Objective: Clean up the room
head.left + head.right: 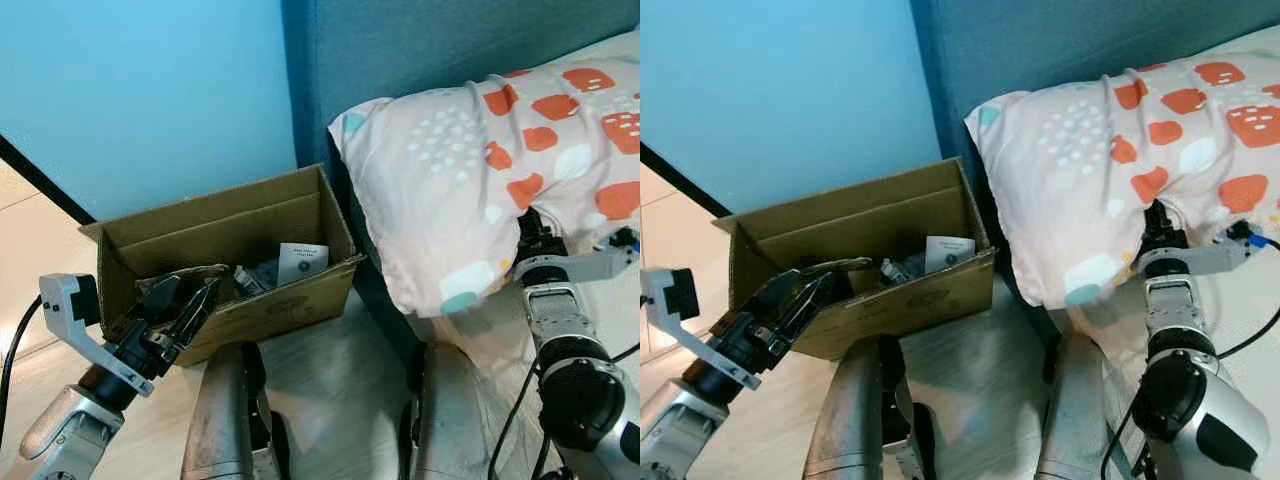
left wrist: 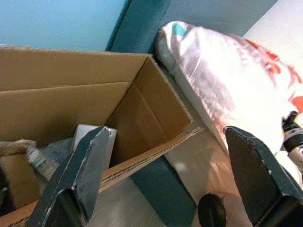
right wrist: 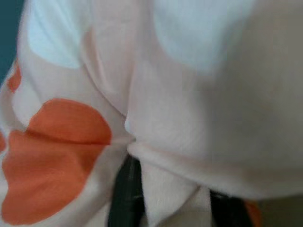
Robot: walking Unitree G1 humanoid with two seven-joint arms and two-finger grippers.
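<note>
The right claw [image 3: 170,198] is closed on a fold of the pale pink pillow with orange patches and light blue dots [image 1: 480,170]; in the right wrist view the fabric is pinched between its two black fingers [image 3: 124,194]. The exact depth of the grip is hard to judge, because cloth covers most of the fingers. The pillow lies against the dark teal padded headboard [image 1: 420,50], with its lower edge at the right claw and one corner hanging over the edge of the bed [image 1: 620,300].

The left claw [image 1: 185,305] is spread wide and holds nothing. It hovers at the near front corner of the open brown cardboard box [image 1: 290,305], on the side away from the pillow. The box stands on the floor, just beside the pillow and the headboard, with its back against the light blue wall [image 1: 140,90]. Inside the box lie a white printed card [image 1: 302,262] and some crumpled dark packaging [image 1: 250,278].
</note>
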